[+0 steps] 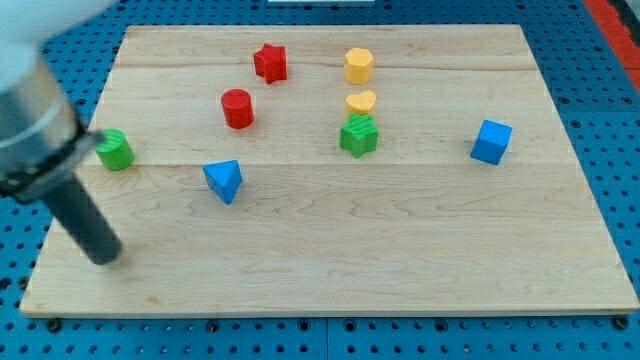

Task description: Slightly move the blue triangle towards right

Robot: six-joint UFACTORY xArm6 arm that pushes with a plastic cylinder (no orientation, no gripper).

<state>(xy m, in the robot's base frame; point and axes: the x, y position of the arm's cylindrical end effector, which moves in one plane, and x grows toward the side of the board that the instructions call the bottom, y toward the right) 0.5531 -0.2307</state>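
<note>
The blue triangle (pixel 224 180) is lying on the wooden board (pixel 330 270), left of the board's middle, with bare wood all round it. At about 1 o'clock from it, near but apart, the red cylinder (pixel 237 108) is standing, and further along that same line, towards the view's top, the red star (pixel 270 62) is sitting. At roughly 9 o'clock from the triangle, well apart and near the board's left edge, the green cylinder (pixel 115 149) is resting, partly overlapped by the blurred arm. At about 2 o'clock from the triangle, well apart, the green star (pixel 358 136) is sitting, with the yellow heart (pixel 361 102) just beside it at its 12 o'clock, seemingly touching, and the yellow hexagon (pixel 359 65) standing further up. The blue cube (pixel 491 141) is lying far off at the triangle's 3 o'clock, near the board's right side. My tip (pixel 103 256) is resting on the board at about 8 o'clock from the triangle, well apart from it and touching no block. There is no claw on this arm, only the dark rod, so nothing is being clamped.
</note>
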